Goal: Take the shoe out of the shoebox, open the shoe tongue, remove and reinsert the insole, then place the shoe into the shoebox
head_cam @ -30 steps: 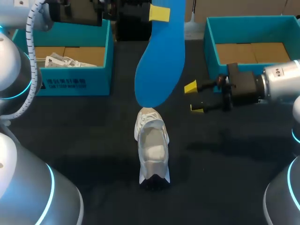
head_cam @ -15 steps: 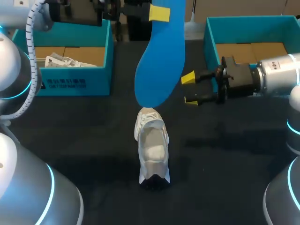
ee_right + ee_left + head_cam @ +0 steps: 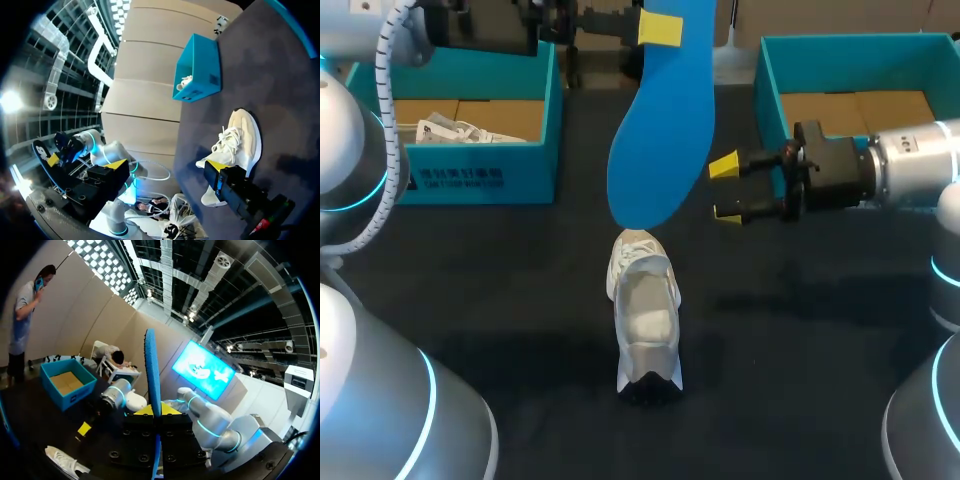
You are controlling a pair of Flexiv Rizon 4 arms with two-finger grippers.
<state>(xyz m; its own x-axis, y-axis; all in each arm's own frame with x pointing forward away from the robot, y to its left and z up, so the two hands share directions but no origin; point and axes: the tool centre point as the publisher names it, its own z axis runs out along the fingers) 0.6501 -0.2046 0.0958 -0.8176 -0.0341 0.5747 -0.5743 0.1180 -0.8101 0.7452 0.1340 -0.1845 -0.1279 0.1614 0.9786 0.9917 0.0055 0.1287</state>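
Note:
A blue insole (image 3: 660, 130) hangs upright over the table's middle, my left gripper (image 3: 664, 28) shut on its upper end. In the left wrist view the insole (image 3: 151, 365) stands edge-on between the yellow tips of that gripper (image 3: 154, 410). Its lower end hovers high above the white shoe (image 3: 643, 310), which sits upright on the dark table. My right gripper (image 3: 725, 190) is open, level with the insole's lower half and just to its right, not touching it. The right wrist view shows the shoe (image 3: 235, 145) ahead of the open right gripper (image 3: 166, 165).
A blue shoebox (image 3: 480, 175) at the back left holds a second white shoe (image 3: 455, 130). Another blue shoebox (image 3: 770, 85) with a bare cardboard floor stands at the back right, behind my right arm.
My right gripper moved left and a little toward the back, closer to the insole, then stopped. The insole, the shoe and my left gripper have not moved.

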